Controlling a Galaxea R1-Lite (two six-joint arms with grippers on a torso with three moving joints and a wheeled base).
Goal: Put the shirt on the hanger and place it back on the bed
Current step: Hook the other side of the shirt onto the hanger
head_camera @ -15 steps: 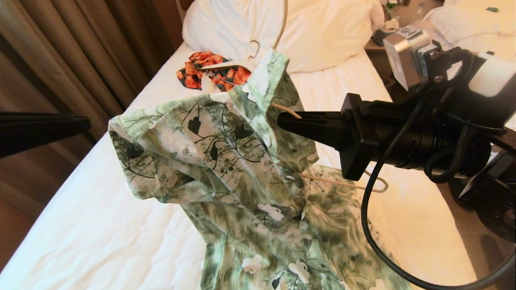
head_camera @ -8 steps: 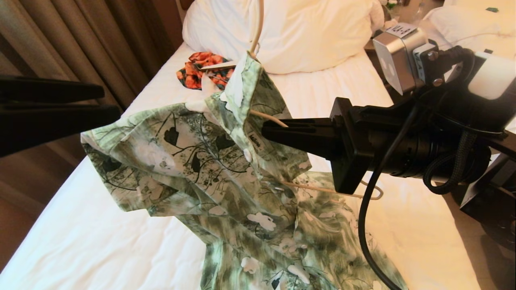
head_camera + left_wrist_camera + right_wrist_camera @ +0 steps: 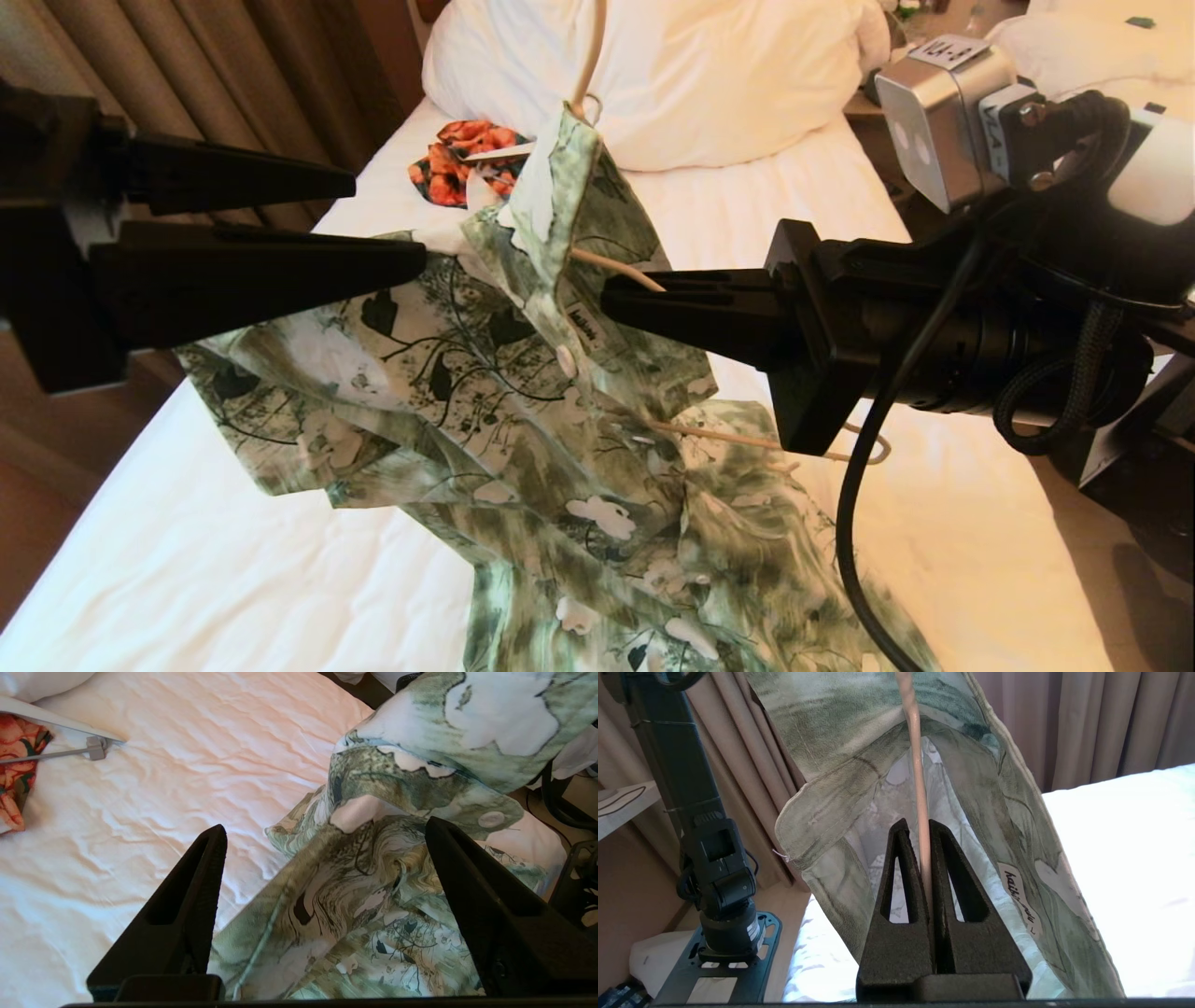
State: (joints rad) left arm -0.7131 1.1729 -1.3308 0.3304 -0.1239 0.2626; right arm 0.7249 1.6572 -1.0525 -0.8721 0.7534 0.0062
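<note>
The green-and-white floral shirt (image 3: 523,392) hangs lifted over the bed (image 3: 215,579), draped on the thin cream hanger (image 3: 747,437). The hanger's wire rises past the collar, and its lower bar pokes out to the right. My right gripper (image 3: 624,291) is shut on the wire just inside the collar. The right wrist view shows the wire (image 3: 917,765) pinched in this gripper (image 3: 915,828), with shirt fabric (image 3: 831,728) around it. My left gripper (image 3: 392,224) is open at the shirt's left shoulder. In the left wrist view its fingers (image 3: 325,828) straddle shirt folds (image 3: 373,896).
A big white pillow (image 3: 728,75) lies at the head of the bed. An orange-and-black garment (image 3: 448,168) on a broad white hanger with a clip bar (image 3: 96,749) lies near it. Curtains (image 3: 215,103) hang to the left. A second bed (image 3: 1092,56) is at far right.
My left gripper has come in from the left, open, up to the shirt's shoulder. The right gripper and the hung shirt shifted slightly left, then held.
</note>
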